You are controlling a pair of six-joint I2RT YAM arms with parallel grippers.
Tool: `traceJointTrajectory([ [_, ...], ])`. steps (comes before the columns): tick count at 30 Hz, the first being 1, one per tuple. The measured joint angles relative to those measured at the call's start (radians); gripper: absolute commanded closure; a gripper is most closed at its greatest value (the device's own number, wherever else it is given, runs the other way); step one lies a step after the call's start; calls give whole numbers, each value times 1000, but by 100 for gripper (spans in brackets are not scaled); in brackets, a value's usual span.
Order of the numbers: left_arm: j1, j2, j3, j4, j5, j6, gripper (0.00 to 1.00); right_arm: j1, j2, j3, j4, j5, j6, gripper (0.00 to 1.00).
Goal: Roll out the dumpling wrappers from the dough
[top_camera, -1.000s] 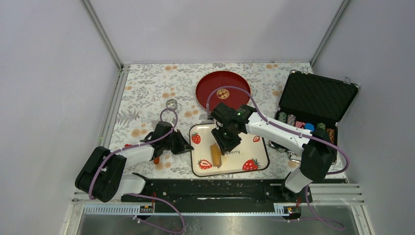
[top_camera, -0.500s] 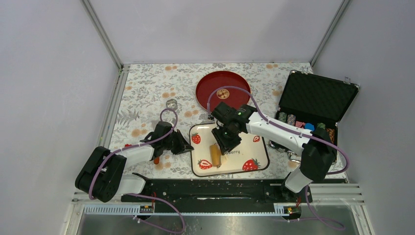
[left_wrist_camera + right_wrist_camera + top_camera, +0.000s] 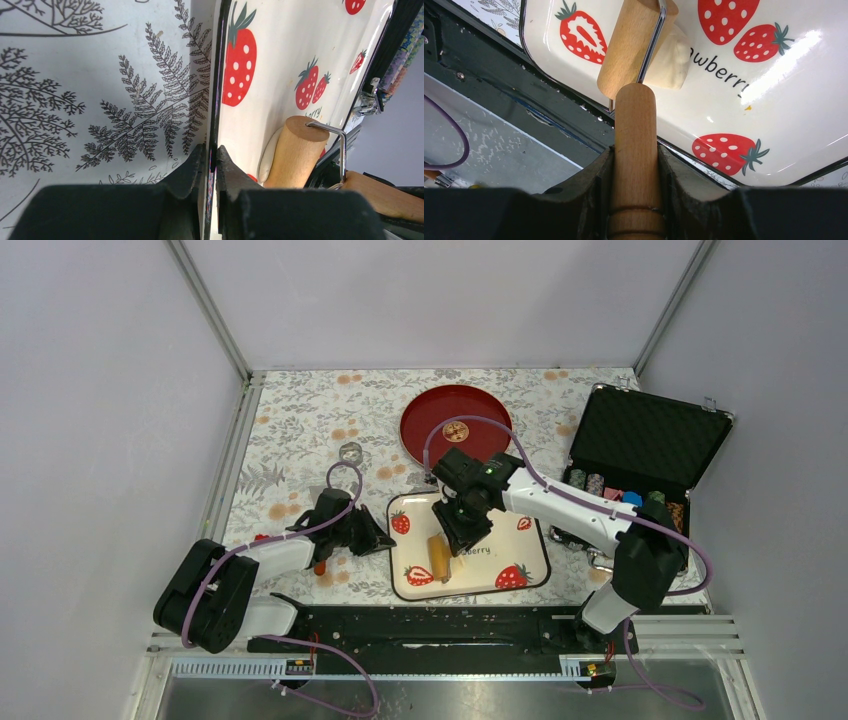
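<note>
While left tool (image 3: pixel 212 152) pinches tray rim (image 3: pixel 217 60), right tool (image 3: pixel 636 162) clamps roller handle (image 3: pixel 636 120); risk: roller (image 3: pixel 630 45), upper centre of frame, slips off dough (image 3: pixel 670 57) edge, leaving lump uneven.

no visible change, nothing has moved
</note>
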Motion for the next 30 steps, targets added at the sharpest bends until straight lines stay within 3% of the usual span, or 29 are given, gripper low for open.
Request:
traceJointTrajectory([
  [30, 1, 0, 0, 0, 0, -2, 100, -5, 38, 34, -10, -29, -19, 100],
])
